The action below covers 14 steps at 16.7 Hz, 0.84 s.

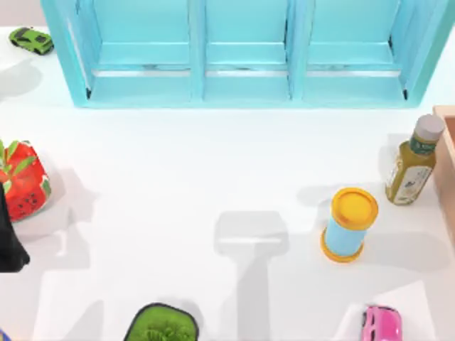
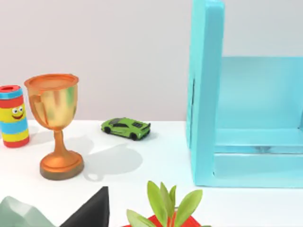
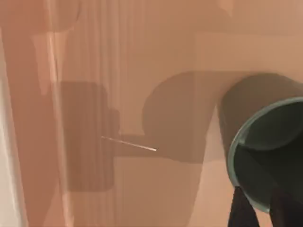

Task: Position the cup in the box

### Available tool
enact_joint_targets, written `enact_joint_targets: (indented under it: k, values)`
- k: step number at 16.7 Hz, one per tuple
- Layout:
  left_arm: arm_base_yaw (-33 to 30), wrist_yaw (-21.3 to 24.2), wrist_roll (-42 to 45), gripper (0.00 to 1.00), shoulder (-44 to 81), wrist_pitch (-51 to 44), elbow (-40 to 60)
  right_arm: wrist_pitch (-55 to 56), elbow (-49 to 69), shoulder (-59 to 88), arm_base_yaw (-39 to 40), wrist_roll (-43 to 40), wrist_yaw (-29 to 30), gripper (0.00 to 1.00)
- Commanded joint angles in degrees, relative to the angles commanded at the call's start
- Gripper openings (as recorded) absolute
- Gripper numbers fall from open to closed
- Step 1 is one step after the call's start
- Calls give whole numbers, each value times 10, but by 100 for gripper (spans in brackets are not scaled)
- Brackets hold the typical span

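The cup (image 3: 255, 142) is dark grey-green and round, and the right wrist view sees it tilted with its open mouth toward the camera. My right gripper (image 3: 263, 209) is shut on the cup's rim, one dark finger (image 3: 241, 210) outside the wall. Behind the cup lies the tan inside of the box (image 3: 142, 71), with the cup's shadow across it. A strip of the box's wooden wall (image 1: 446, 153) runs along the right edge of the top view. My left arm (image 1: 8, 241) is parked at the table's left edge.
A blue canister with a yellow lid (image 1: 348, 224) and an olive bottle (image 1: 412, 163) stand left of the box. A blue shelf unit (image 1: 245, 57) spans the back. A red strawberry-patterned object (image 1: 23, 181), a green plant (image 1: 162, 325), a pink car (image 1: 381, 323) and a green car (image 1: 31, 40) sit around.
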Motion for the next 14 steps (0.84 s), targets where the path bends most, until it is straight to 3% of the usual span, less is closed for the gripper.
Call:
enact_joint_targets:
  k: [8, 14]
  values:
    - [0, 0, 0, 100, 0, 0, 0, 0, 0, 0, 0, 0, 0, 98]
    - [0, 0, 0, 100, 0, 0, 0, 0, 0, 0, 0, 0, 0, 100]
